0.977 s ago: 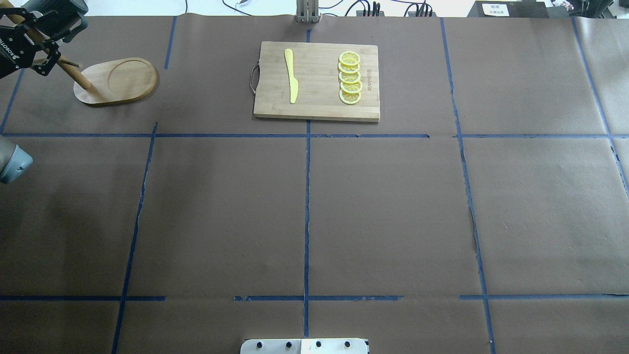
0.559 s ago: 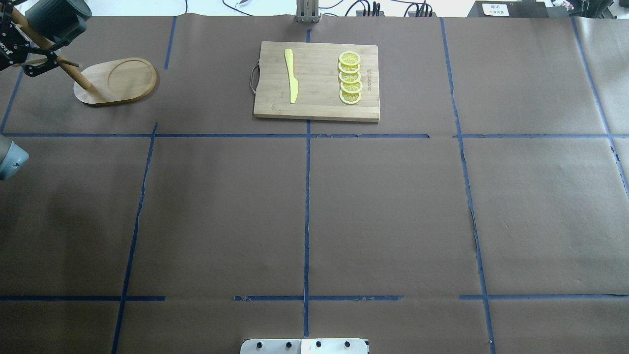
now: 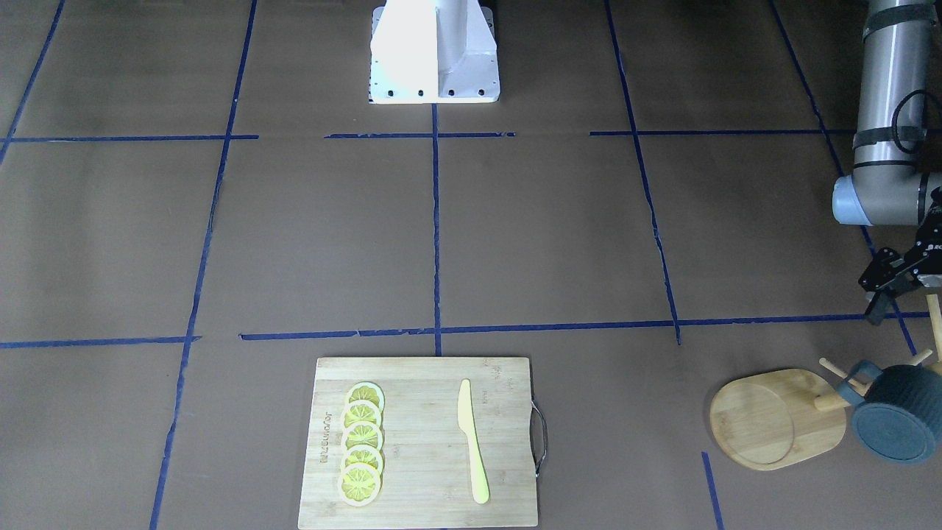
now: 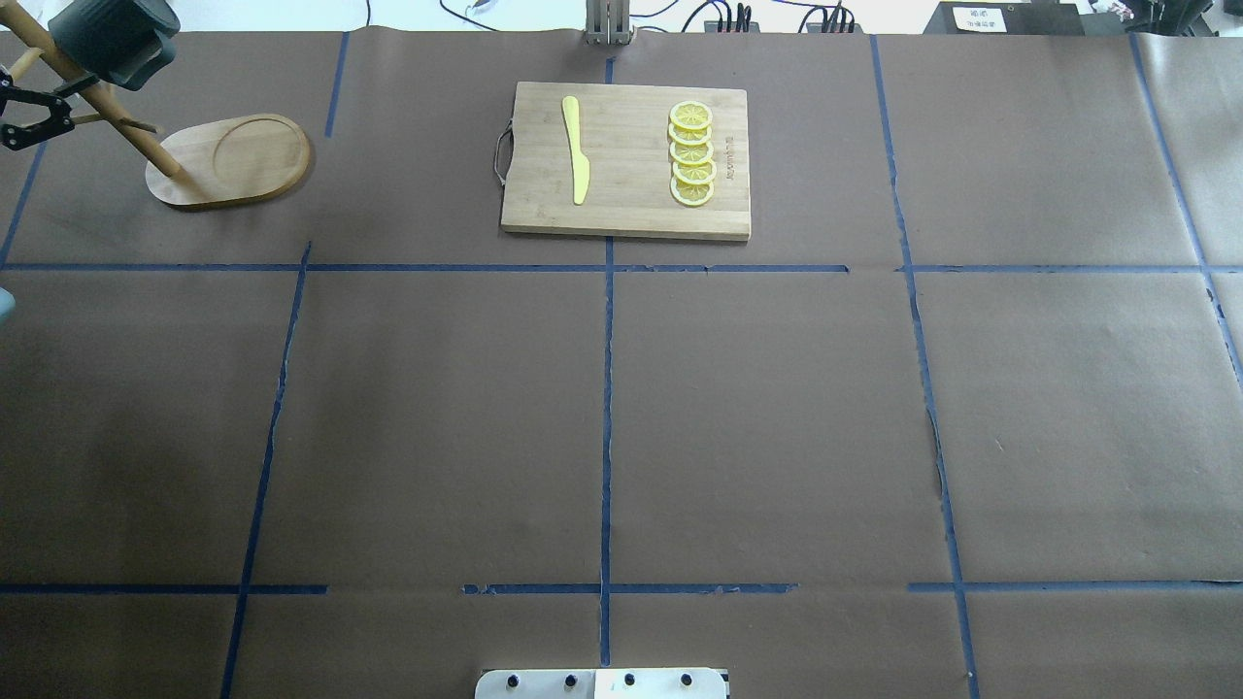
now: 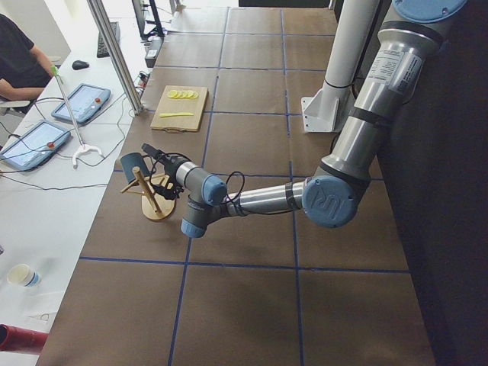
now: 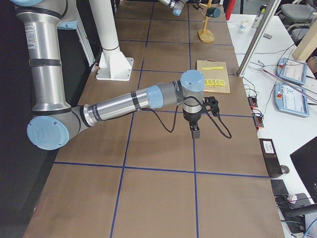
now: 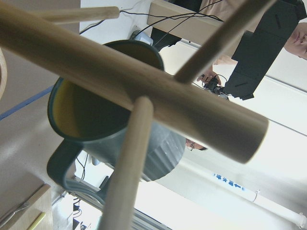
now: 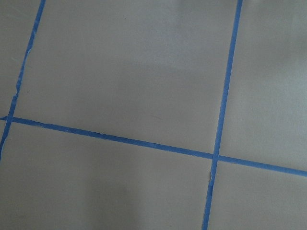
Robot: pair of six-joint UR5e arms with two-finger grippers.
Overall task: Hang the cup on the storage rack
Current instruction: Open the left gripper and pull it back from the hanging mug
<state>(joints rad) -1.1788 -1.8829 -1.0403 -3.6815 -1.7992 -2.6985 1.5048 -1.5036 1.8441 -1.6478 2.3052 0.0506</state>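
Observation:
The dark blue-grey cup [image 4: 112, 39] hangs by its handle on a peg of the wooden storage rack [image 4: 233, 160] at the table's far left. It also shows in the front view [image 3: 898, 423], upside down beside the rack's base [image 3: 773, 419]. The left wrist view looks up at the cup [image 7: 163, 148], its yellow-green inside, and the rack's pole [image 7: 144, 91]. My left gripper [image 4: 44, 109] is open and empty, just left of the pole and apart from the cup. My right gripper [image 6: 195, 133] hangs above bare table; it is open.
A rectangular wooden cutting board [image 4: 626, 214] lies at the far centre with a yellow knife [image 4: 576, 150] and several lemon slices [image 4: 691, 155]. Brown paper with blue tape lines covers the table. Operators' tablets and cables lie past the far edge.
My left gripper has drawn back to the left, away from the rack's pole and mostly out of the overhead view. The cup stays hanging on the rack.

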